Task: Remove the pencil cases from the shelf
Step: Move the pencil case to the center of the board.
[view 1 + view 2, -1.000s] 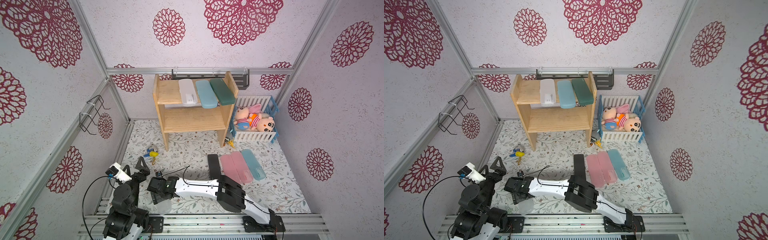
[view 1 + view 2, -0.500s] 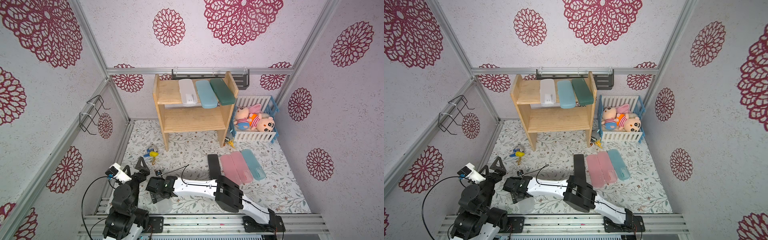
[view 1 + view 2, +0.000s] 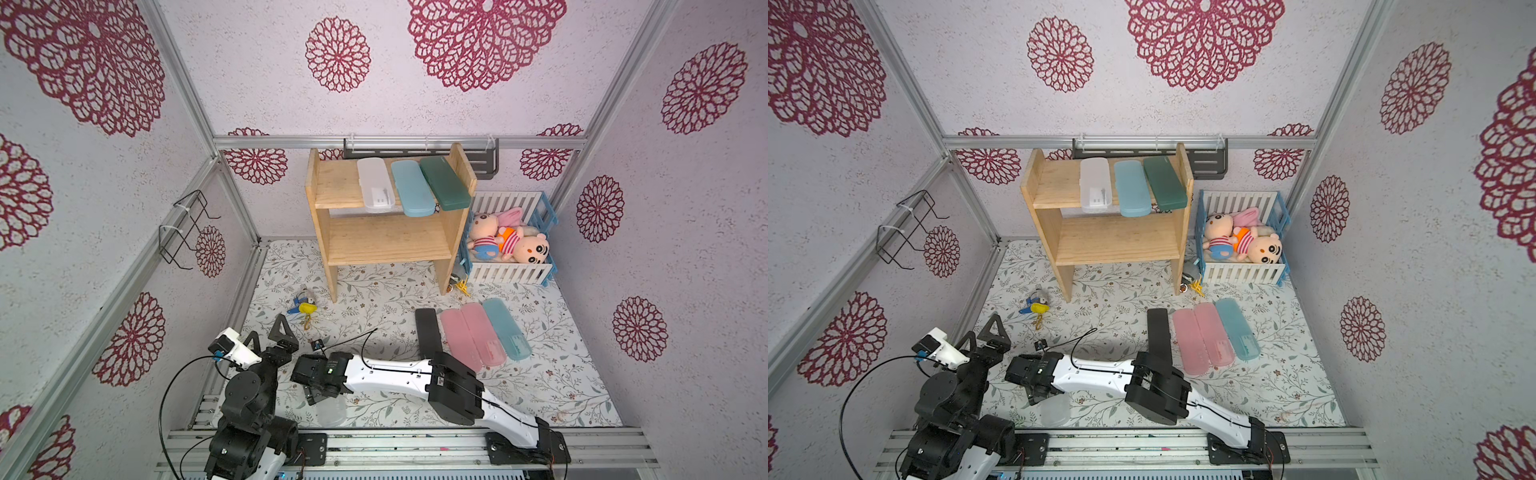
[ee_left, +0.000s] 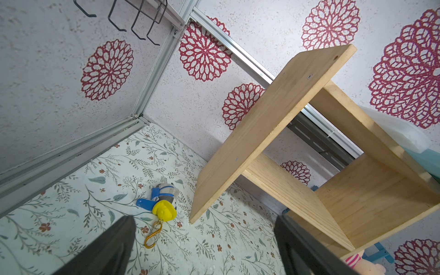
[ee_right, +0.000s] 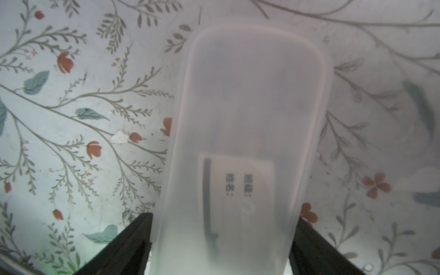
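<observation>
Low in both top views, a frosted white case (image 3: 330, 409) lies flat on the floral counter (image 3: 374, 291). Its far end sits just beside the aluminium rail (image 3: 415, 436) along the lower edge, with little room left there. In the right wrist view the right tool (image 5: 225, 219) has a finger at each long edge of this case (image 5: 250, 107). I cannot tell whether they press it. The case's long axis runs straight out from between the fingers, rounded end away, label facing up.

The left tool (image 4: 203, 219) stands wide apart with nothing in it, aimed at the shelf's (image 3: 386, 245) left leg.

On the shelf's top tier lie a white case (image 3: 375, 185), a light blue case (image 3: 411, 189) and a dark green case (image 3: 444, 183). They are side by side, long axes front to back, near ends overhanging the front edge. The lower tier is bare.

At lower right, a black case (image 3: 427, 332), two pink cases (image 3: 471, 334) and a second blue case (image 3: 505, 328) lie parallel on the counter. Open mat lies between them and the shelf legs.
</observation>
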`<state>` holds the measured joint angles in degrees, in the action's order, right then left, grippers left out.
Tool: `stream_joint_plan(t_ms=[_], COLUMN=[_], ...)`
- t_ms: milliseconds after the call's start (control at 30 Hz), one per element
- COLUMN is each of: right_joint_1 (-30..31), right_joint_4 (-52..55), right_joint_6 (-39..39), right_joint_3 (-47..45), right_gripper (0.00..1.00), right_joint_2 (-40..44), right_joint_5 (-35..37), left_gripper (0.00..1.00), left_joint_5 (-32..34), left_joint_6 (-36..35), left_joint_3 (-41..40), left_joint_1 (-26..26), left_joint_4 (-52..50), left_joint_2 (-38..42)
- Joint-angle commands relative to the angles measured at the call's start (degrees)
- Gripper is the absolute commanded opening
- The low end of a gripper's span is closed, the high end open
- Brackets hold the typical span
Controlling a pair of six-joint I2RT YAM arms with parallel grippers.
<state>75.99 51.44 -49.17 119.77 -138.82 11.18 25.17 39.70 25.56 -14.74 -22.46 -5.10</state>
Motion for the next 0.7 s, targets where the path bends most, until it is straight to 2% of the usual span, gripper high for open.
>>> stream_joint_plan(t_ms=[0, 100, 233, 367, 567, 667], right_joint_1=[-0.45, -1.55, -4.2, -9.04, -15.66, -18.38], right_joint_4=[4.04, 1.69, -4.99, -9.61, -14.13, -14.68], right_joint_6=[-0.66, -0.66, -0.5, 0.75, 3.39, 5.14], right_joint_3=[-1.69, -6.74, -18.96, -28.23, -36.68, -37.78], right_gripper=[0.87, 0.85, 0.82, 0.82, 0.82, 0.83], right_joint_2=[-2.92, 0.25, 8.06, 14.92, 20.37, 20.96], right_joint_5=[0.46, 0.85, 1.22, 1.92, 1.74, 2.0], left_gripper=[0.97, 0.97, 0.97, 0.97, 0.97, 0.97], left_joint_5=[1.06, 1.36, 1.58, 0.82, -1.15, -1.68], left_joint_6=[0.03, -0.23, -0.15, 0.93, 2.72, 3.01], left_joint_3=[0.98, 1.07, 1.24, 0.77, 0.46, 0.62], left_joint_1=[-0.15, -0.2, -0.17, -0.14, -0.2, -0.19], left_joint_4=[-2.22, -2.55, -2.9, -1.7, -0.11, 0.36], left_joint_2=[1.24, 2.04, 2.18, 1.44, -0.91, -1.74])
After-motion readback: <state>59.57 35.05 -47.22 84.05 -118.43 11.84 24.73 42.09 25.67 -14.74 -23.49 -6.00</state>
